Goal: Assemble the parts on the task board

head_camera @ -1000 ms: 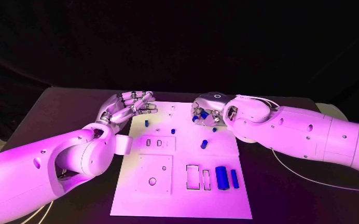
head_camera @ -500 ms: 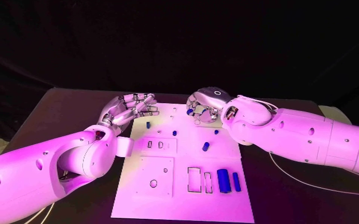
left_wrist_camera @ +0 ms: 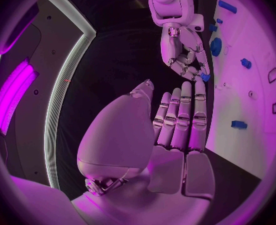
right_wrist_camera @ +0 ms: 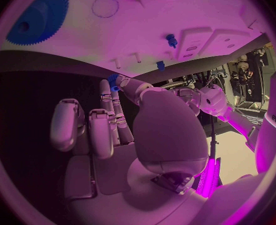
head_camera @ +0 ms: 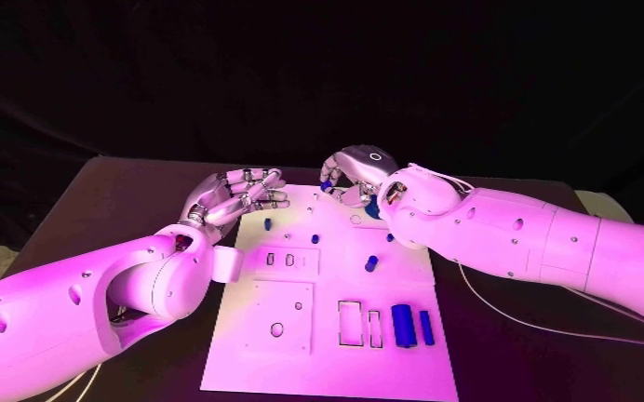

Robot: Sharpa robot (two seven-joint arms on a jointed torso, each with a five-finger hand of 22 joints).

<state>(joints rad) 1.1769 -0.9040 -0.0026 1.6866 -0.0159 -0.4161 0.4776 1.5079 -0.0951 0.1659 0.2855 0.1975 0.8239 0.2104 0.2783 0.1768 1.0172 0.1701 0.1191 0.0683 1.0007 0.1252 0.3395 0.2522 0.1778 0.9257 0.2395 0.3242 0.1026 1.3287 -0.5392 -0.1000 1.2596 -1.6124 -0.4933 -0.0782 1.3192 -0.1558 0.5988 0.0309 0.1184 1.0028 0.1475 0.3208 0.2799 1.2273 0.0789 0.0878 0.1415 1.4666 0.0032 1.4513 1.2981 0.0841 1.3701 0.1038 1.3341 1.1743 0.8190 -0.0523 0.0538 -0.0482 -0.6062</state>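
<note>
The right hand (head_camera: 352, 179) is holding a small blue part (head_camera: 368, 199) above the far edge of the white board (head_camera: 322, 346); the left hand (head_camera: 239, 194) is hovering beside that board's far left corner, fingers apart.

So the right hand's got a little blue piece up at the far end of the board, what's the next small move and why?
Probably lower the right hand toward the task board and line its small blue part up over a seat there. The part is pinched at the fingertips above the board's far end, not yet set in. The left hand hovers beside the far left corner, holding nothing.
</note>
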